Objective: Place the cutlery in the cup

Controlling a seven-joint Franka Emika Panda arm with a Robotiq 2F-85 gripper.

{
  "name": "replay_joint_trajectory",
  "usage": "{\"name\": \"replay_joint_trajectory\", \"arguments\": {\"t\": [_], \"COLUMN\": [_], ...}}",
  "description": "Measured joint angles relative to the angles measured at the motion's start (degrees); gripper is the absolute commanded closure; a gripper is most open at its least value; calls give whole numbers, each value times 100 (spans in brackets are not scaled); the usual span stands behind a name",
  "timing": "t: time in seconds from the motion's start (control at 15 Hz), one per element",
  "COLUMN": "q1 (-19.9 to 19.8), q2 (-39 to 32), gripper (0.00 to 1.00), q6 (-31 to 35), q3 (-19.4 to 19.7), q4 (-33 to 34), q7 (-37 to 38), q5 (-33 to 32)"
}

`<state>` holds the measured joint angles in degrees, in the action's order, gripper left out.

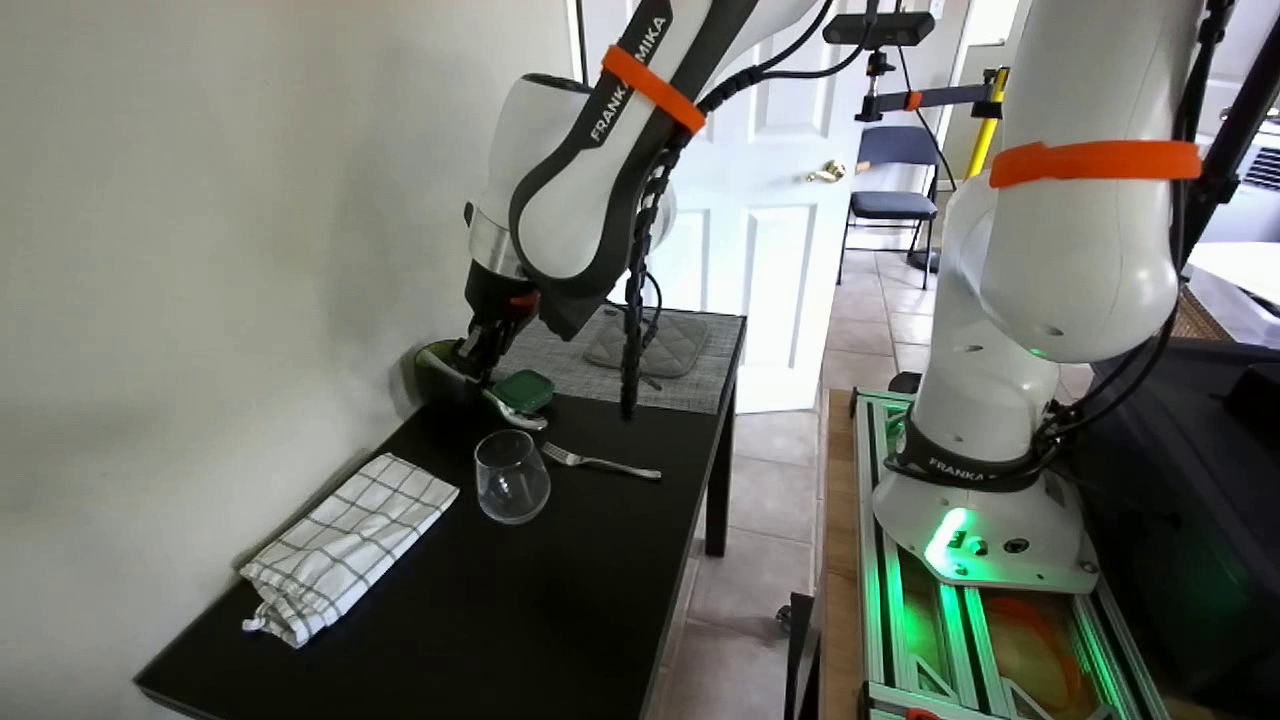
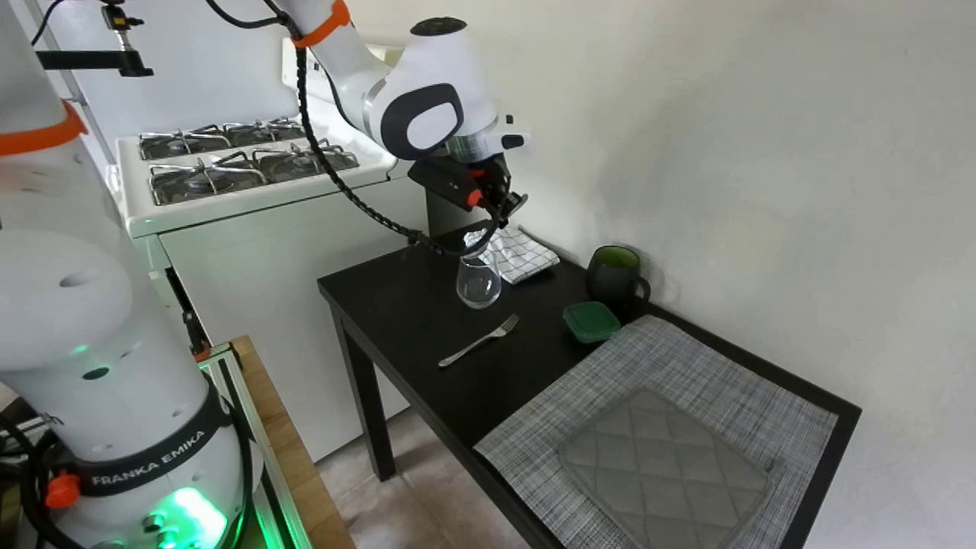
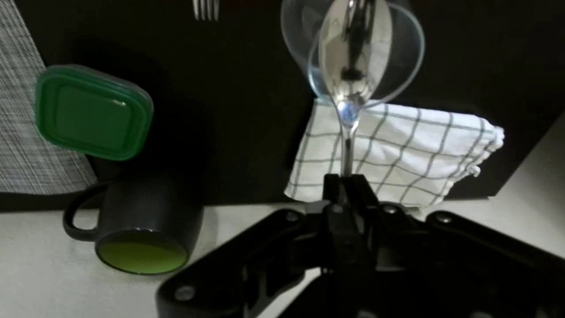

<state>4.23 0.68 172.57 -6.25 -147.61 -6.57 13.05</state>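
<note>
Spoon [image 3: 351, 88] held, glass [image 1: 512, 478] yet to receive it: by my judgement I am partway through the first placement, with none complete. My end effector [image 3: 344, 185] is clenched on the spoon's handle, the bowl end pointing out ahead, and in my wrist view that end overlaps the mouth of the glass, which I take to be the task's cup. Both exterior views show me raised above the tabletop [image 1: 480, 620]; how much height separates the spoon from the glass, I cannot tell. No utensil shows standing in the glass. The fork [image 1: 600, 463] lies flat near the glass without touching it, tines the closer end, so I count it as the second piece left to place. The checked towel [image 1: 350, 545] lies on the wall [image 1: 200, 250] side of the glass, while the green-lidded container [image 2: 592, 322] and the dark mug [image 2: 612, 278] sit farther from the glass than the fork does. Ahead of me, as I see it: bring the spoon down into the glass, let it go, then collect the fork and set it in beside the spoon, minding that such a thin-looking glass could tip if nudged.
</note>
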Motion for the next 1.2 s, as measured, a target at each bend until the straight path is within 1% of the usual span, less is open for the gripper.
{"name": "replay_joint_trajectory", "arguments": {"t": [0.2, 0.4, 0.8, 1.0, 1.2], "q1": [206, 349, 376, 370, 318], "q2": [-38, -91, -306, -441, -614], "gripper": [98, 98, 98, 98, 98], "q6": [698, 1061, 1557, 1787, 2002], "q3": [-209, -374, -554, -398, -189], "q4": [-74, -108, -108, -152, -253], "q7": [-334, -564, -717, -367, -188], "q5": [492, 787, 888, 209, -251]}}
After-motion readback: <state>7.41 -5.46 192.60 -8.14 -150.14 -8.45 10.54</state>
